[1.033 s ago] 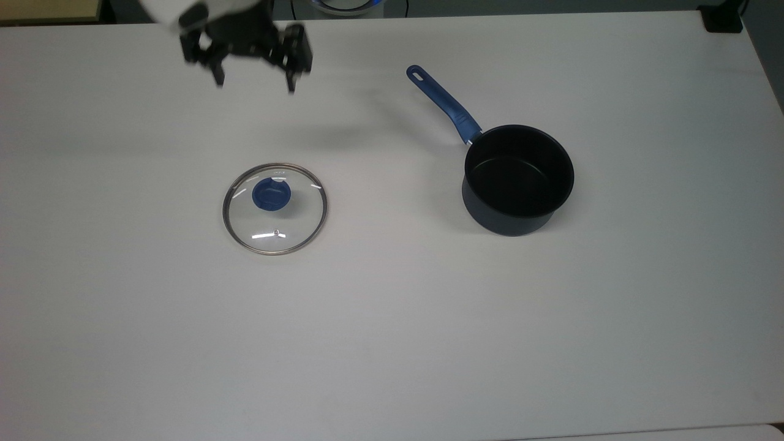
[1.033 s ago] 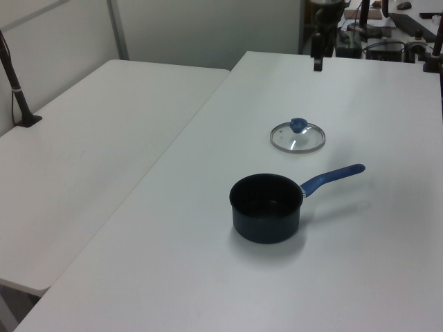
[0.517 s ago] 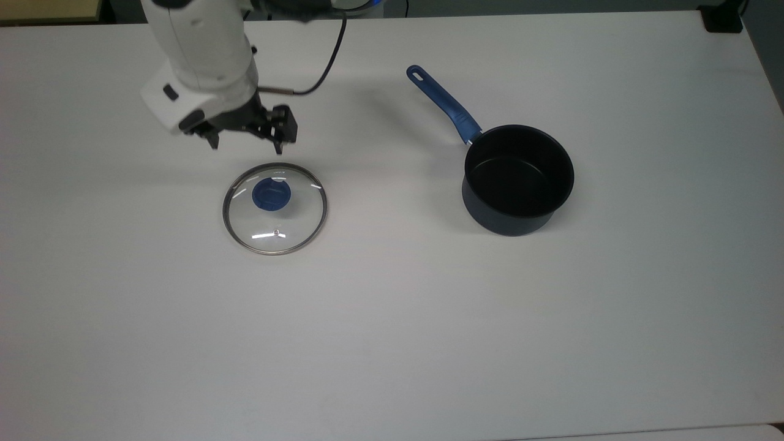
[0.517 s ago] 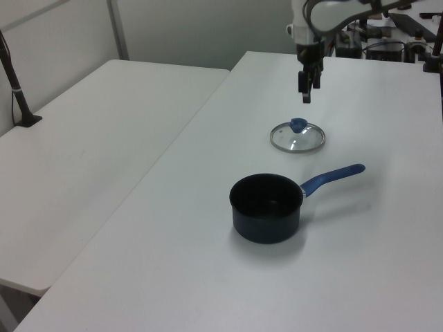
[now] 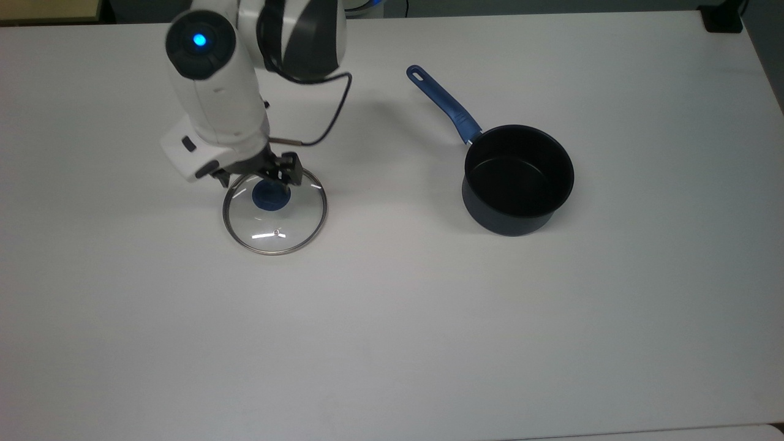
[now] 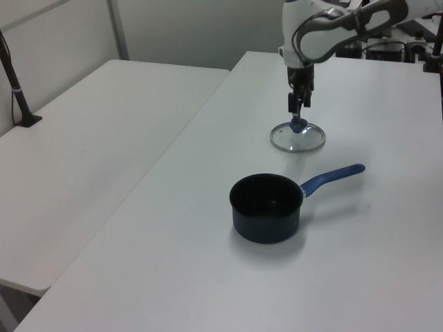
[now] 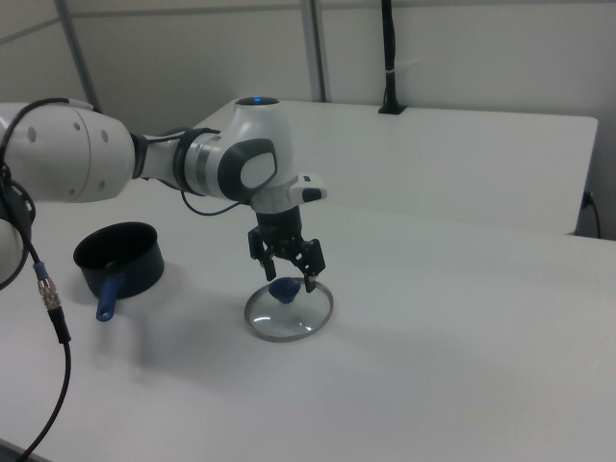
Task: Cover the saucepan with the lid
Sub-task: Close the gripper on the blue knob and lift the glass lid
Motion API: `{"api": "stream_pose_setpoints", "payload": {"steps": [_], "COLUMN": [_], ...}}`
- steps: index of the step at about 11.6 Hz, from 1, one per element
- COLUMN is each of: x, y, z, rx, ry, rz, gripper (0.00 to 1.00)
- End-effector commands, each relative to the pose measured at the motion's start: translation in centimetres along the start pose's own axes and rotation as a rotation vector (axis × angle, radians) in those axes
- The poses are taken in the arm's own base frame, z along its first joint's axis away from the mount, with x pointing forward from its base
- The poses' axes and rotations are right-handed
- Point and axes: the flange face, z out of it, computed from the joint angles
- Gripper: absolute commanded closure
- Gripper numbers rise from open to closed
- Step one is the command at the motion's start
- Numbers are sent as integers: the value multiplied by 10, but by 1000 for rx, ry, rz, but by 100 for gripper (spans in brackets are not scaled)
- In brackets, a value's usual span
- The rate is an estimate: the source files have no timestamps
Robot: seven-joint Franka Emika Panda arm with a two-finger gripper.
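Since the earlier frames the arm has swung down from the far edge of the bench (image 5: 392, 343), and its jaws (image 7: 286, 273) now hang spread apart, one finger on each side of the lid's blue knob (image 5: 271, 197), not yet closed on it. The lid (image 5: 275, 209) lies flat, knob up, offering the one graspable part. The saucepan (image 5: 517, 177) stands open, well apart toward the top view's right, ready to receive it.
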Motion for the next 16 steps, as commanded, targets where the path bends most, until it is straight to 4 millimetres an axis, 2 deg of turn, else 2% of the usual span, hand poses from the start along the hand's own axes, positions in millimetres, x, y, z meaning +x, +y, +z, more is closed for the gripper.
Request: {"api": "stream_pose_setpoints", "payload": {"steps": [1, 3, 6, 7, 13, 16], "x": [9, 10, 8, 7, 6, 0], "y": [-17, -25, -25, -25, -23, -18], "z": [11, 12, 15, 18, 15, 8], "rx": [-14, -10, -10, -11, -17, -17], "ry": [48, 47, 40, 32, 29, -13], "rz": [39, 33, 33, 32, 18, -13], "gripper": [0, 0, 1, 6, 56, 62]}}
